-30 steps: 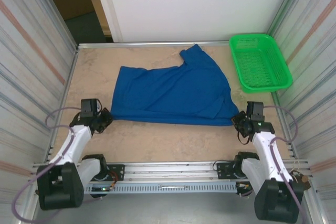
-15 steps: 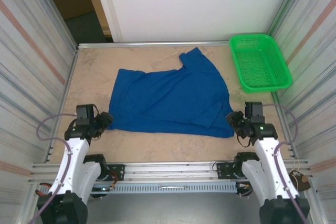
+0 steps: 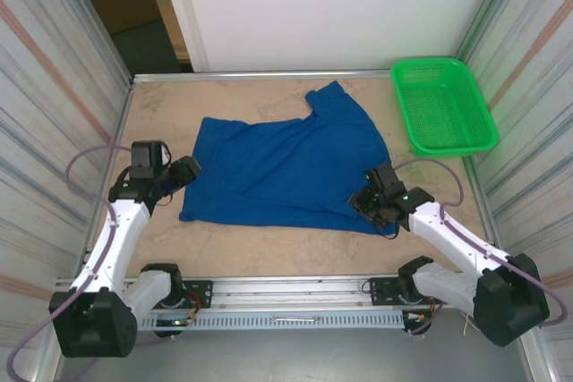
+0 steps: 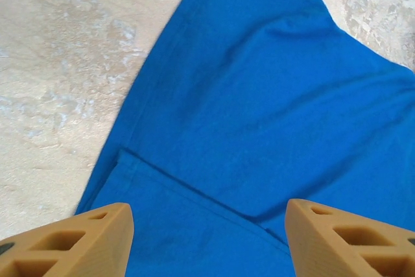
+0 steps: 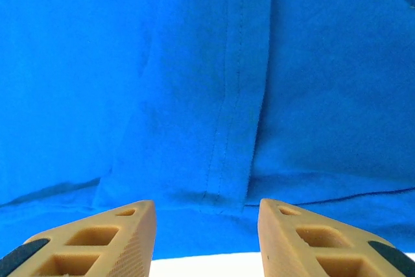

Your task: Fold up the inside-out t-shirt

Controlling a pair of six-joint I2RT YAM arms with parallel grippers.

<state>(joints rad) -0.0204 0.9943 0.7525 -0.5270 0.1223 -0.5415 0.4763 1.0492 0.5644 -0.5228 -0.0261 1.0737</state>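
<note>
The inside-out t-shirt (image 3: pixel 286 163) is royal blue and lies spread flat on the middle of the table, with one sleeve pointing toward the far edge. My left gripper (image 3: pixel 190 170) hovers at the shirt's left edge, open, with nothing between its fingers. In the left wrist view the gripper (image 4: pixel 207 244) looks down on the shirt (image 4: pixel 259 95) and a folded hem. My right gripper (image 3: pixel 363 203) is over the shirt's near right corner, open and empty. In the right wrist view the gripper (image 5: pixel 207 238) stands above the cloth (image 5: pixel 194 63), where a stitched seam (image 5: pixel 237 128) runs.
A green mesh basket (image 3: pixel 443 105) stands at the far right corner. The beige table (image 3: pixel 161 114) shows bare to the left of the shirt and in a strip along the near edge. Striped walls close both sides.
Both grippers were shut at the shirt's near corners and have opened, letting go. The left arm moved farther out along the left edge. The right swung left over the shirt.
</note>
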